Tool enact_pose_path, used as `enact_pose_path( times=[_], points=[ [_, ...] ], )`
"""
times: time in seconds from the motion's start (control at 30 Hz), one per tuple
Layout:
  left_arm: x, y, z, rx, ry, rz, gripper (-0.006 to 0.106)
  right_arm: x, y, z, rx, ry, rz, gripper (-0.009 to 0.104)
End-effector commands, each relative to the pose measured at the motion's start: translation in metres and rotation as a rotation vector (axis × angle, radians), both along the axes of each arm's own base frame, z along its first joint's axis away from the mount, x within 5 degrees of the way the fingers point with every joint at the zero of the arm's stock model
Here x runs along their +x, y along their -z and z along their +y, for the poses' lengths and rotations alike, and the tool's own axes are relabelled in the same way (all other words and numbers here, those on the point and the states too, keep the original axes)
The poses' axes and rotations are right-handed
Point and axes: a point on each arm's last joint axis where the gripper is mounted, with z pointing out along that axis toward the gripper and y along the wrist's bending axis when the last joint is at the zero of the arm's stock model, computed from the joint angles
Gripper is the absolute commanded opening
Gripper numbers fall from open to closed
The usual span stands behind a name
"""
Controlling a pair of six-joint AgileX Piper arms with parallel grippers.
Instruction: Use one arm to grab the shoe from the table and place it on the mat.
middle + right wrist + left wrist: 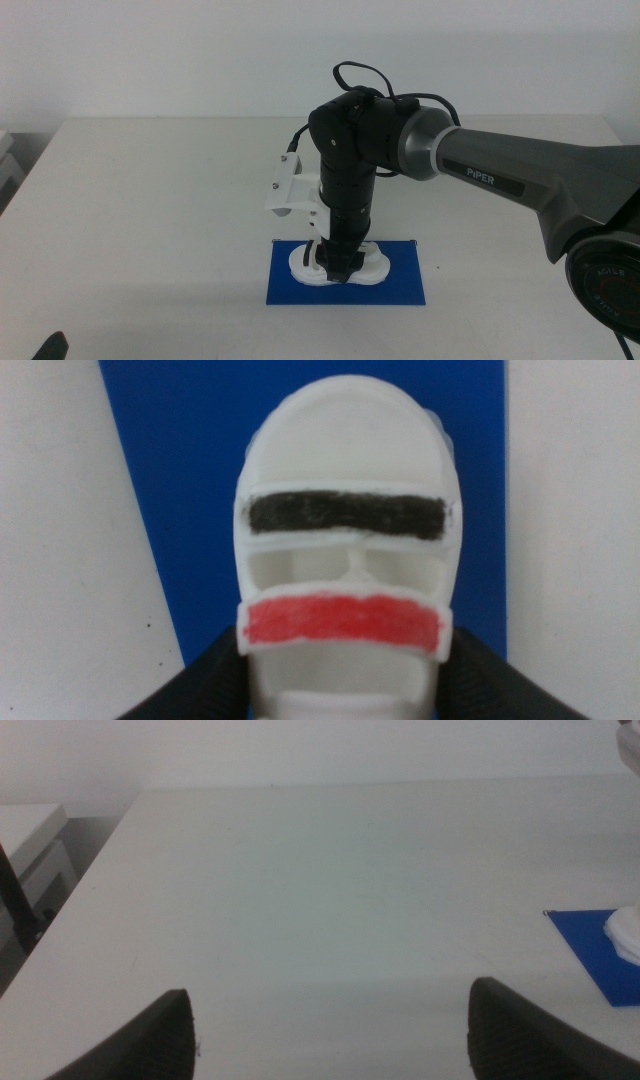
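- Nearest the right wrist camera: right gripper [345,685], dark jaws pressed against both sides of the shoe [345,550] near its red strap [342,623].
- Beyond the red strap: black strap [345,513] across the white upper; third strap not visible in this view.
- Beneath the shoe: dark blue mat [190,450], showing on both sides and past the rounded end of the sole.
- Middle view: arm [480,170] entering from the right, grey forearm lettered "PIPER", wrist bent straight down over the mat [400,285].
- Right gripper [335,268] pinching the shoe [372,270], sole at the mat surface; contact between sole and mat not certain.
- Shoe placed within the mat outline, toward its far edge.
- Off-white counter [150,200] surrounding the mat on all sides.
- Left wrist view: left gripper [330,1030] raised well over bare counter [300,900], jaws spread wide, nothing between them.
- Same view, at the edge: corner of the mat [590,955] with a white part of the shoe [625,932] on it.
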Motion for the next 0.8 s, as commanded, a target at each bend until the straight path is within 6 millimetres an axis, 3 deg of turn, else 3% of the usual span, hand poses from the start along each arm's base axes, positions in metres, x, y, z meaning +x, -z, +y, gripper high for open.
enact_pose_path(
  times=[0.0,0.2,0.43,0.6,0.77],
  points=[
    [0.001,-0.006,0.000,-0.016,-0.003,-0.086,0.094,0.002,-0.032,-0.005,0.044,0.001,-0.068,0.053],
    [0.001,-0.006,0.000,-0.016,-0.003,-0.086,0.094,-0.001,-0.045,-0.006,0.068,0.016,-0.086,0.083],
    [0.001,-0.006,0.000,-0.016,-0.003,-0.086,0.094,-0.005,-0.112,-0.038,0.219,0.289,-0.153,0.085],
    [0.001,-0.006,0.000,-0.016,-0.003,-0.086,0.094,-0.024,-0.160,-0.104,0.381,0.618,-0.241,0.080],
    [0.001,-0.006,0.000,-0.016,-0.003,-0.086,0.094,-0.065,-0.178,-0.176,0.543,0.832,-0.390,0.076]
  ],
)
